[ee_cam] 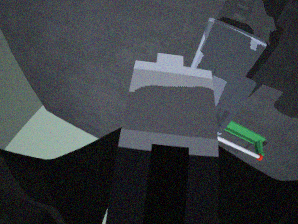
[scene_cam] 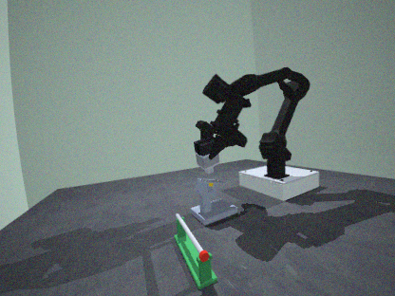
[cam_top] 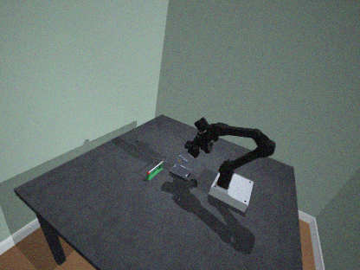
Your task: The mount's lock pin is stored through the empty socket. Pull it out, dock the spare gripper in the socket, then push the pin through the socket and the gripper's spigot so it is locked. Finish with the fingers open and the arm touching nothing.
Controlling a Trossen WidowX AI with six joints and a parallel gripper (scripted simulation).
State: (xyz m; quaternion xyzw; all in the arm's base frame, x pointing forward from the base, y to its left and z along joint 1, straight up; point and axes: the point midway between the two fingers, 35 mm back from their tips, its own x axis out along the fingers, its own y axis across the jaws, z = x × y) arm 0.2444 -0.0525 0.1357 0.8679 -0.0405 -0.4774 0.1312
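My gripper is shut on the spare gripper, a pale grey block. Its narrow spigot points down in the exterior view, a little above the mount's socket and apart from it. The grey mount stands on the table, with a yellow mark on its upper part. The white lock pin with a red head lies along the top of a green rack, out of the socket. The socket's opening is too blurred to make out.
The arm's white base box stands on the dark table, to the right of the mount in the top and exterior views. The green rack stands on the mount's other side. The arm's shadow falls across the table near the mount.
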